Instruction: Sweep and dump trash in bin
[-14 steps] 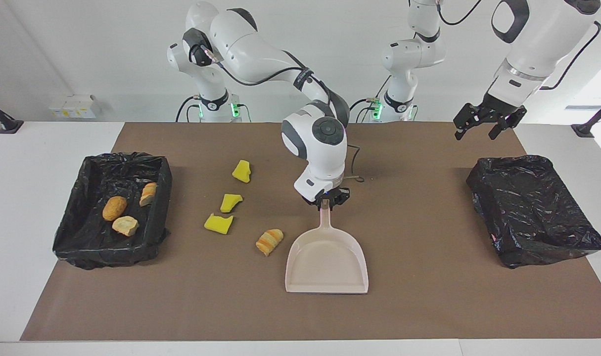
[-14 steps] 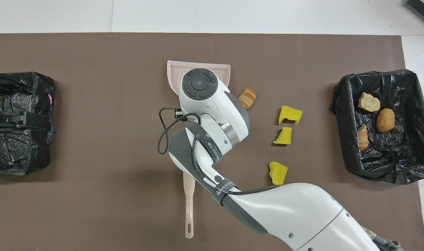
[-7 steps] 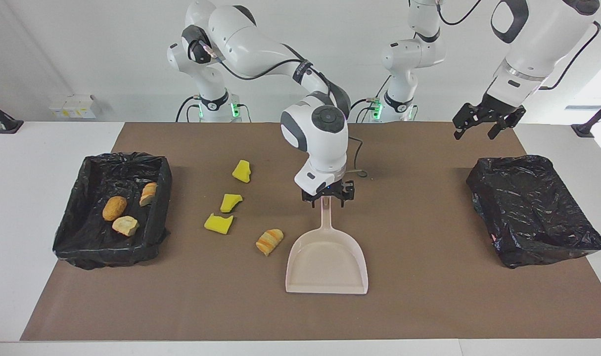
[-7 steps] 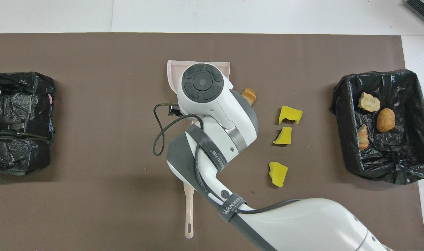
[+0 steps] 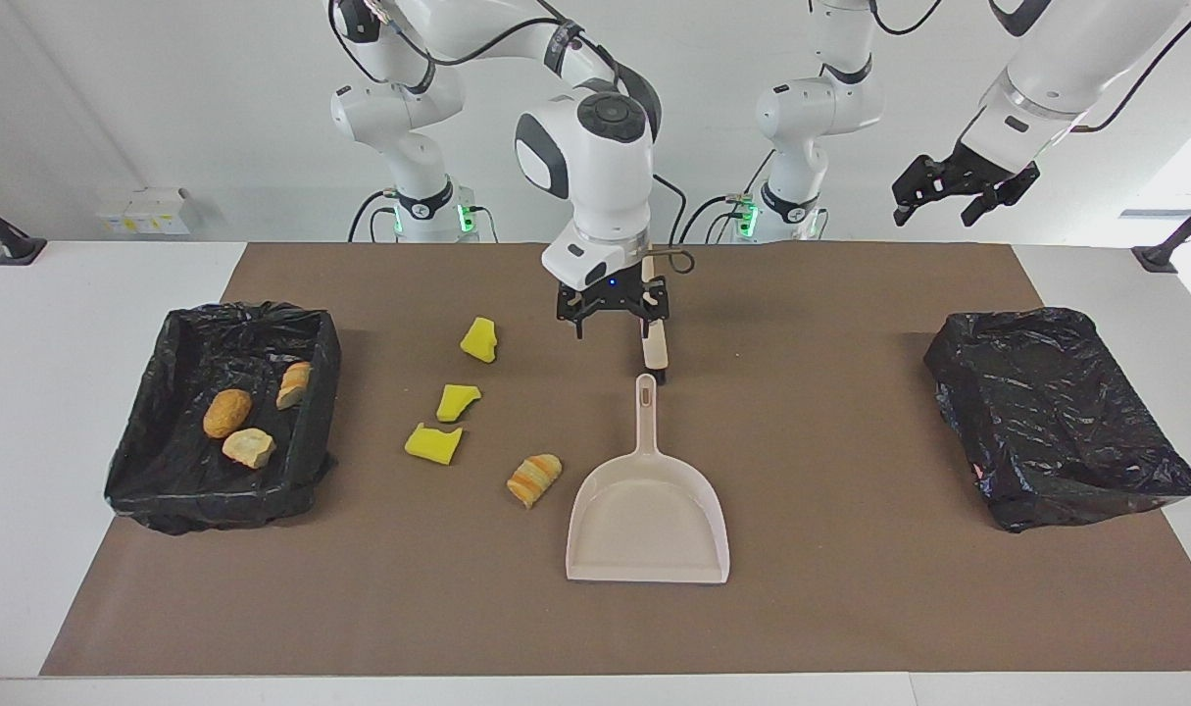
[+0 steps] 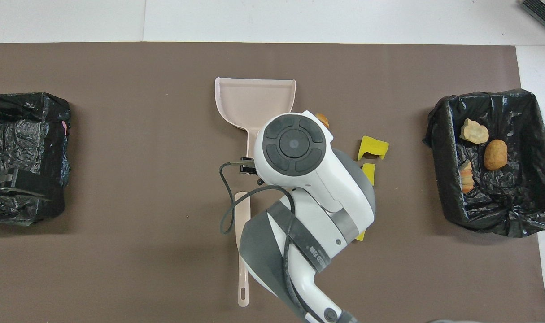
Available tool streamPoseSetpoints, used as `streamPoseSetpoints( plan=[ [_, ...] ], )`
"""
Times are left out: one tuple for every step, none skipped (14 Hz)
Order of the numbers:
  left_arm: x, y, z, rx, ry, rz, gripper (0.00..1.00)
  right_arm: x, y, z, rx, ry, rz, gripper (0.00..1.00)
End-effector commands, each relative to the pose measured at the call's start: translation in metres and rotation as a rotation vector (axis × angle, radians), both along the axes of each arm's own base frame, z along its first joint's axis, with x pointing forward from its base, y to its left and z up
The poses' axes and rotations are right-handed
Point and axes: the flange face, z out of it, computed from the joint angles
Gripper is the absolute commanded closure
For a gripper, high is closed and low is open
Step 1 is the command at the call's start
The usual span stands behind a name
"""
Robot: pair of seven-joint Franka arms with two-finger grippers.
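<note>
Brown matting (image 5: 850, 608) covers the table in the view that faces the robots. The right gripper (image 5: 612, 319) hangs over the mat with its fingers spread wide and nothing between them. Just beside it, toward the left arm's end, a slim beige handle (image 5: 653, 338) with a dark tip lies on the mat. Below the gripper and farther from the robots than that handle rests a beige dustpan (image 5: 648, 520), flat on the mat and apart from the fingers. From the gripper toward the right arm's end lie three yellow scraps (image 5: 456, 401) in a loose row, and a striped bread lump (image 5: 534, 479) sits just beside the dustpan. Well apart from the gripper, at the right arm's end, a bin (image 5: 252, 316) lined with black plastic holds three bread lumps (image 5: 227, 413). The left gripper (image 5: 958, 191) waits high in the air near the left arm's end, fingers spread and empty, with a second bin (image 5: 1056, 422) on the table beneath it.

From overhead, the right arm's wrist covers the end of the dustpan's handle, most of the striped lump and parts of the scraps. The pan's open mouth points away from the robots. The slim handle runs from under the wrist toward the robots. Three lumps show inside the bin.
</note>
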Motion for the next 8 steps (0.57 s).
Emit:
streamPoseSetpoints(
  plan=[
    [-0.002, 0.005, 0.006, 0.016, -0.015, 0.007, 0.0, -0.05, -0.019, -0.021, 0.001, -0.012, -0.016, 0.0],
    [-0.002, 0.005, 0.006, 0.016, -0.016, 0.005, 0.0, -0.062, -0.022, -0.026, 0.026, -0.006, -0.023, 0.0],
    [-0.002, 0.004, 0.005, 0.016, -0.016, 0.003, 0.0, -0.076, -0.018, -0.031, 0.039, 0.027, -0.014, 0.0],
    [-0.002, 0.004, 0.005, 0.016, -0.018, 0.003, 0.0, -0.087, -0.02, -0.034, 0.046, 0.046, -0.015, 0.0],
    [-0.002, 0.003, 0.005, 0.016, -0.018, 0.002, 0.0, -0.103, -0.016, -0.038, 0.054, 0.067, -0.011, 0.0],
    [-0.002, 0.002, 0.005, 0.017, -0.018, 0.002, 0.0, -0.118, -0.012, -0.039, 0.069, 0.075, -0.011, 0.0],
    [-0.002, 0.003, 0.005, 0.016, -0.019, 0.003, 0.0, -0.126, -0.011, -0.045, 0.067, 0.076, -0.01, 0.0],
    [-0.002, 0.002, 0.005, 0.016, -0.023, -0.003, 0.0, -0.142, 0.007, -0.05, 0.076, 0.065, -0.006, 0.0]
  ],
)
